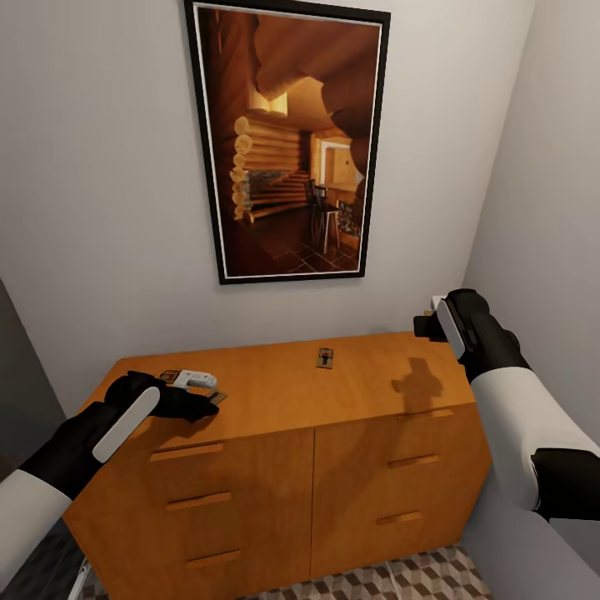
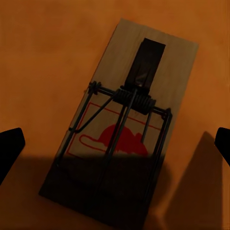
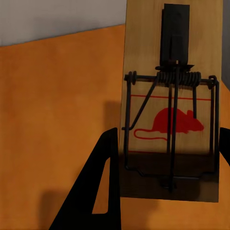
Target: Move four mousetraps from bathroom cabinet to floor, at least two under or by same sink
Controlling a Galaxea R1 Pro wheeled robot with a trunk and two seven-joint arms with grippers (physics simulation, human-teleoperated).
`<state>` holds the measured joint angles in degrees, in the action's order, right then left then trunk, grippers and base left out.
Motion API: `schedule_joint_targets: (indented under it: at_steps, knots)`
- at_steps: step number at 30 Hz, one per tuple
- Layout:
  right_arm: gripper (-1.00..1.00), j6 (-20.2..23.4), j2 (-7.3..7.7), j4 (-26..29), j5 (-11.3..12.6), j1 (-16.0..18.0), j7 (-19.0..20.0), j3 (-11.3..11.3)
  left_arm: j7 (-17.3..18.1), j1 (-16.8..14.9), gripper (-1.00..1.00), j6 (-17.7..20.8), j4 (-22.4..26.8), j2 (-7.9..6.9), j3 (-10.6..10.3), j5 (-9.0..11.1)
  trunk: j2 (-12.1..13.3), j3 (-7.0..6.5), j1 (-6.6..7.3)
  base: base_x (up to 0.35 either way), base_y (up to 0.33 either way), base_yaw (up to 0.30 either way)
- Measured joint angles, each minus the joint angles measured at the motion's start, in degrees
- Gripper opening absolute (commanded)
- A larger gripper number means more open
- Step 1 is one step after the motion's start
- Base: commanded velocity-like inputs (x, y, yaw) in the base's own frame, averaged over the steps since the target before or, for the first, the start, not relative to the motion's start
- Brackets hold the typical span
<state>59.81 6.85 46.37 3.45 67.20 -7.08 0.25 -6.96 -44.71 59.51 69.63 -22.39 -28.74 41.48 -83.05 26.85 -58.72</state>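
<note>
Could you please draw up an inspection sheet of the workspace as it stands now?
Surface: orange-brown cabinet top, drawers closed.
Job's things: four mousetraps counted. The middle mousetrap lies flat near the back of the top. The two left mousetraps lie flat at the left end. The held mousetrap is lifted off the top.
Clutter: nothing seen.
End effectors: left end effector is open, its fingers either side of one of the left mousetraps. Right end effector is raised over the right rear corner, shut on the held mousetrap.
Cables: nothing seen.
Surroundings: framed picture on the wall, cube-pattern floor tiles below.
</note>
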Motion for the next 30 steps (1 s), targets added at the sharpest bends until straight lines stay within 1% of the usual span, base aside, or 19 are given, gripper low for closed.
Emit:
schedule_joint_targets:
  at_steps: [30]
  knots:
    - [-1.0, 0.0, 0.0, 0.0, 0.0, 0.0, 0.0, 0.0, -0.07, 0.0, 1.0, -0.19, -0.08, 0.07, 0.0, -0.02, 0.0, 0.0, 0.0, 0.0, 0.0, 0.0]
